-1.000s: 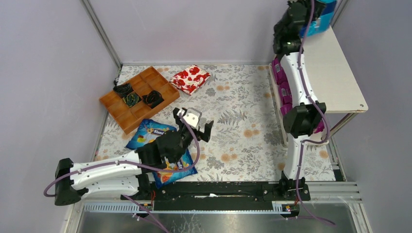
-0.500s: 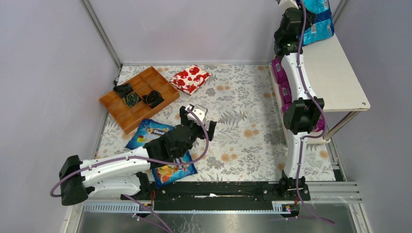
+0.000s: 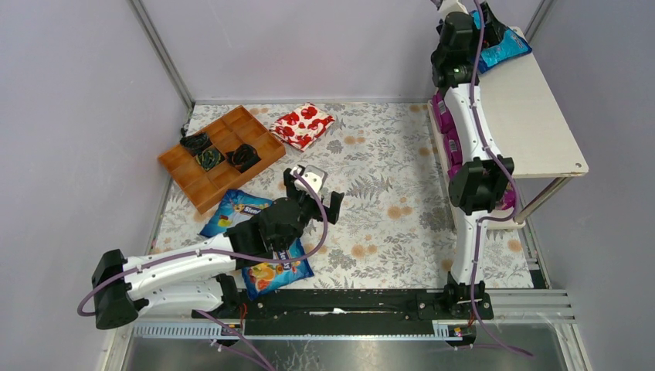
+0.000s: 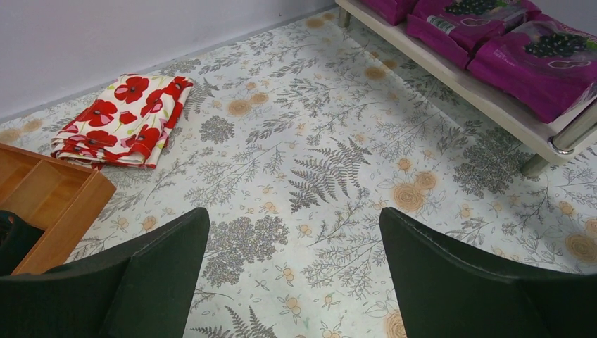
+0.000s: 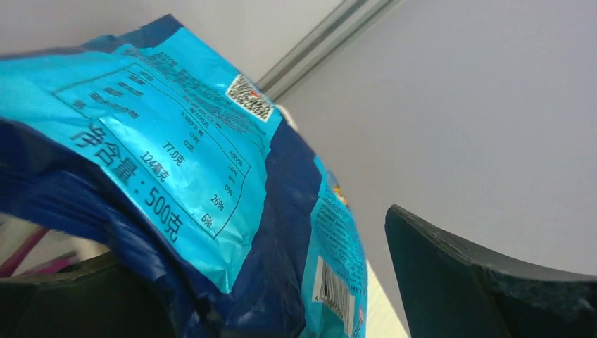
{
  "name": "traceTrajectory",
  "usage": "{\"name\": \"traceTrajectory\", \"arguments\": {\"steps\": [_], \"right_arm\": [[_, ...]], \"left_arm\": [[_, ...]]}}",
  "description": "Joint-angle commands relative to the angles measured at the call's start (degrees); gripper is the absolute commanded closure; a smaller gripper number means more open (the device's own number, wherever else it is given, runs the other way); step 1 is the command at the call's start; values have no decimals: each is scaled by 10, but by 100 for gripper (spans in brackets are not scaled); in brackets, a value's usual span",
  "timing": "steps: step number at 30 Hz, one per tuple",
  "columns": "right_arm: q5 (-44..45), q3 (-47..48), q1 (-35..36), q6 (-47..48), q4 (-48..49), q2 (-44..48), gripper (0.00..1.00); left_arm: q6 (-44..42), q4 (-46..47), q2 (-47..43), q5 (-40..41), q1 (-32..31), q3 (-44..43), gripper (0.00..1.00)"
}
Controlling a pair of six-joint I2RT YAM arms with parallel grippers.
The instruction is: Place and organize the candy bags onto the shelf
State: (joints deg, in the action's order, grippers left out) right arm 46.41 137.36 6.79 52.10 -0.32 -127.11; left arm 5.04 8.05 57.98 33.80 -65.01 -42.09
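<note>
A blue candy bag (image 3: 507,45) lies at the far end of the shelf's top board (image 3: 533,116). My right gripper (image 3: 473,22) stands open over it. In the right wrist view this bag (image 5: 176,176) rests against the left finger, and the right finger (image 5: 479,282) is well apart from it. Several purple candy bags (image 3: 448,135) fill the lower tier (image 4: 493,98). Two blue bags (image 3: 238,212) (image 3: 274,272) lie on the table beside my left arm. My left gripper (image 3: 315,193) (image 4: 292,218) hovers open over the floral table with nothing between its fingers.
A brown wooden tray (image 3: 220,154) with small dark wrapped pieces sits at the back left. A red-and-white flower-patterned cloth (image 3: 303,125) lies beside it. The shelf's metal leg (image 4: 556,144) stands at the right of the left wrist view. Walls enclose the table.
My right gripper has opened and let go of the blue bag, which now lies on the far end of the top board. The left gripper has barely moved in the last half second.
</note>
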Motion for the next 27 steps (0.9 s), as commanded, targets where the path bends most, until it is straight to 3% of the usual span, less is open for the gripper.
{"name": "traceTrajectory", "arguments": {"steps": [1, 4, 10, 16, 22, 27], "right_arm": [[-32, 32, 39, -95, -106, 75, 1], [-98, 34, 43, -170, -177, 104, 0], [-164, 11, 42, -253, -205, 135, 0], [-172, 3, 29, -269, -221, 137, 1], [-245, -8, 8, -264, -246, 137, 1], [-277, 20, -33, -316, -280, 116, 4]], "left_arm": [[11, 6, -18, -10, 2, -30, 5], [13, 2, -21, -11, 2, -33, 5], [18, -9, -25, -18, 2, -37, 4], [18, -15, -34, -15, 2, -37, 4], [21, -16, -32, -23, 2, -38, 4], [20, -16, -25, -21, 2, -38, 4]]}}
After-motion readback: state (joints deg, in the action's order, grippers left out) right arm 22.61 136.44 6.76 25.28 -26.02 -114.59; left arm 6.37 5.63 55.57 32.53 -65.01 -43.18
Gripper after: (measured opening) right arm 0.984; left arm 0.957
